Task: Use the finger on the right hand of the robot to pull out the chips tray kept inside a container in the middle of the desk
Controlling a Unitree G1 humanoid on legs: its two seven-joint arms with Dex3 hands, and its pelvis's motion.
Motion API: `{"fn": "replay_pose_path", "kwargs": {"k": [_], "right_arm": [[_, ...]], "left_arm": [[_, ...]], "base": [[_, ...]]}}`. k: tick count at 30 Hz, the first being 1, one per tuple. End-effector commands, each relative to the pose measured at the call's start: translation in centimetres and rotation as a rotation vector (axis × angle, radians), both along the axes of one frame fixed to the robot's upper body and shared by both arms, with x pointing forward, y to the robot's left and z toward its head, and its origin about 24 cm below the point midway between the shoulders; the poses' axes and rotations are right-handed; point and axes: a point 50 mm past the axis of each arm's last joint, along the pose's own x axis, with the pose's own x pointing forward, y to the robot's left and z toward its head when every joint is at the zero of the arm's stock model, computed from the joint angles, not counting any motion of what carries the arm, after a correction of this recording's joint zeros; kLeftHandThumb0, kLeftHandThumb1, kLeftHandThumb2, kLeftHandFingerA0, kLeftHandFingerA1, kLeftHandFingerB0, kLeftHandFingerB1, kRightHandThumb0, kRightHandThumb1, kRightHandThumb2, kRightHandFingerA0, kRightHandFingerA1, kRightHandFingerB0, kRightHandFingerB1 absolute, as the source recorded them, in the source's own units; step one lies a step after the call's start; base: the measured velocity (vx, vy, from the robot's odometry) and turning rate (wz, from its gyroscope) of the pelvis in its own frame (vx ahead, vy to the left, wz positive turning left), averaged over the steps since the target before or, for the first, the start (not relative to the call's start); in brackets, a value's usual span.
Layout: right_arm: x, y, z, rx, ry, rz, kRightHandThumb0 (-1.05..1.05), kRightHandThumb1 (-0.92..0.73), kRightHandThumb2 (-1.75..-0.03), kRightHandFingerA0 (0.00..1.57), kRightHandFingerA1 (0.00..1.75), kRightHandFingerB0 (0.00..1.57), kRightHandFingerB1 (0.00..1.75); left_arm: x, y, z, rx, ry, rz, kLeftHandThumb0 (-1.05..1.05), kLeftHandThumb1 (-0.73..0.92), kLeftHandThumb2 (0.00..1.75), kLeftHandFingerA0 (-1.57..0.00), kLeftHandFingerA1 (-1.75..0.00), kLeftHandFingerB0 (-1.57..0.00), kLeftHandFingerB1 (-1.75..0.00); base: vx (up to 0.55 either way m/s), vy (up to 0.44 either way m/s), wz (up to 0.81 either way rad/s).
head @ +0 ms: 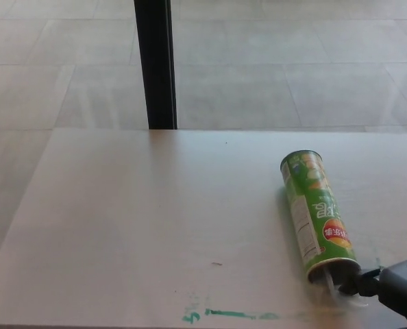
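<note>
A green chips can (316, 212) lies on its side on the pale desk (155, 219), right of centre, its open mouth facing the front edge. A clear plastic tray (342, 289) pokes a short way out of that mouth. My right hand (399, 286) comes in at the bottom right corner, dark grey, with one black finger (360, 284) stretched left to the can's mouth and touching the tray end. How the other fingers stand is cut off by the frame edge. My left hand does not show.
A black post (157, 65) rises behind the desk's far edge, with tiled floor (292, 68) beyond. Green marker smears (231, 314) run along the desk's front edge, left of the can.
</note>
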Motion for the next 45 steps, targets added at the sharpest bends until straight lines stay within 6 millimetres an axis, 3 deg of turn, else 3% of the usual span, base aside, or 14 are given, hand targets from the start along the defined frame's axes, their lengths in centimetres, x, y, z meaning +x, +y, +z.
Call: {"fn": "replay_pose_path", "kwargs": {"k": [1,8,9,13,14,17,26,28,33,34,35,39,40,45], "right_arm": [[-0.3,-0.2,-1.4,-0.071,0.011,0.003,-0.19,-0.50,-0.55,0.98,1.19,0.48,0.45],[-0.6,1.1,-1.7,-0.059,0.014,0.031,-0.18,-0.49,-0.55,1.00,1.22,0.51,0.45],[-0.7,1.1,-1.7,-0.059,0.013,0.035,-0.19,-0.50,-0.55,0.99,1.23,0.52,0.45],[-1.2,1.2,-1.3,-0.043,0.042,0.044,-0.19,-0.51,-0.55,0.96,1.24,0.51,0.45],[-1.2,1.2,-1.2,-0.049,0.038,0.046,-0.20,-0.50,-0.55,0.97,1.21,0.52,0.45],[-1.7,1.0,-1.0,-0.050,0.039,0.053,-0.19,-0.49,-0.55,0.98,1.21,0.52,0.45],[-4.1,-0.1,-1.2,-0.045,0.093,0.046,-0.18,-0.51,-0.56,0.95,1.25,0.52,0.45],[-4.4,-0.1,-1.2,-0.049,0.108,0.047,-0.18,-0.52,-0.56,0.95,1.26,0.51,0.45],[-5.1,-0.2,-1.7,-0.044,0.122,0.046,-0.20,-0.53,-0.57,0.93,1.30,0.51,0.45],[-5.2,-0.2,-1.7,-0.045,0.126,0.047,-0.20,-0.53,-0.57,0.93,1.29,0.50,0.45],[-5.5,-0.1,-1.9,-0.047,0.127,0.051,-0.20,-0.52,-0.56,0.95,1.30,0.52,0.45],[-5.9,0.1,-1.9,-0.041,0.134,0.051,-0.20,-0.52,-0.56,0.94,1.28,0.51,0.46],[-6.2,0.1,-1.9,-0.025,0.145,0.038,-0.18,-0.52,-0.56,0.94,1.30,0.51,0.45],[-6.7,0.0,-2.0,-0.024,0.170,0.023,-0.19,-0.54,-0.57,0.88,1.30,0.49,0.44]], "left_arm": [[0.0,0.5,0.5,0.017,0.001,-0.004,-0.60,0.69,0.62,-0.48,-0.59,-0.58,-0.51],[-0.2,0.4,0.3,0.002,-0.006,0.007,-0.58,0.69,0.61,-0.51,-0.61,-0.62,-0.55],[-0.2,0.5,0.3,0.004,-0.008,0.012,-0.59,0.68,0.60,-0.54,-0.62,-0.66,-0.66],[-0.2,0.6,0.4,0.022,0.003,-0.005,-0.58,0.69,0.60,-0.52,-0.61,-0.62,-0.60],[-0.2,0.6,0.4,0.021,0.003,-0.004,-0.59,0.69,0.61,-0.52,-0.60,-0.55,-0.52],[-0.1,0.6,0.5,0.011,-0.004,0.013,-0.59,0.69,0.62,-0.49,-0.60,-0.60,-0.55],[-0.3,0.6,0.5,0.015,0.003,0.003,-0.60,0.68,0.61,-0.50,-0.59,-0.52,-0.48],[-0.3,0.7,0.5,0.017,0.006,0.000,-0.60,0.68,0.60,-0.51,-0.59,-0.59,-0.56],[-0.4,0.7,0.5,0.019,0.015,0.001,-0.59,0.70,0.62,-0.49,-0.56,-0.58,-0.53],[-0.4,0.7,0.5,0.016,0.015,0.006,-0.58,0.70,0.61,-0.49,-0.57,-0.50,-0.48],[-0.4,0.8,0.5,0.011,0.003,0.020,-0.60,0.68,0.60,-0.54,-0.62,-0.63,-0.60],[-0.4,0.8,0.6,0.003,-0.002,0.009,-0.59,0.70,0.61,-0.48,-0.59,-0.56,-0.53],[-0.3,0.8,0.7,-0.001,-0.009,0.010,-0.59,0.69,0.61,-0.47,-0.62,-0.62,-0.67],[-0.4,0.8,0.5,0.009,-0.001,0.019,-0.57,0.70,0.61,-0.49,-0.60,-0.58,-0.54]], "base": [[0.00,0.000,0.00],[0.00,0.000,0.00],[0.00,0.000,0.00],[0.00,0.000,0.00],[0.00,0.000,0.00],[0.00,0.000,0.00],[0.00,0.000,0.00],[0.00,0.000,0.00],[0.00,0.000,0.00],[0.00,0.000,0.00],[0.00,0.000,0.00],[0.00,0.000,0.00],[0.00,0.000,0.00],[0.00,0.000,0.00]]}}
